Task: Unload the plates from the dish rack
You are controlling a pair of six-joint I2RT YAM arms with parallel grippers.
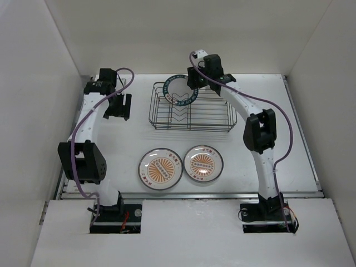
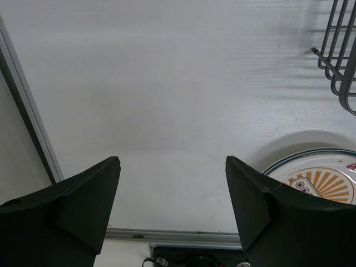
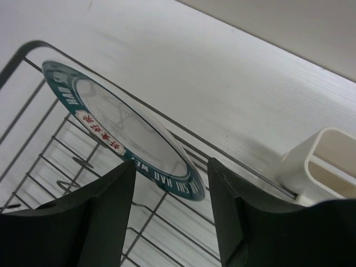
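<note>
R gripper [image 3: 171, 162] straddles the teal-rim plate [image 3: 122, 128] tilted at the dish rack's [image 1: 222, 129] far edge; can't tell if it's clamped. L gripper [image 2: 172, 161] hangs spread wide, nothing in it. Two sunburst plates [image 1: 162, 168] [image 1: 203, 163] lie flat near the rack.

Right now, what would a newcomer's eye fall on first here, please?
The teal-rimmed plate leaning in the rack, the right gripper open astride its rim. Next, two sunburst plates flat on the table in front, and the left gripper open left of the rack.

Wires of dish rack [image 1: 193, 114] around plate [image 3: 128, 133]
</note>
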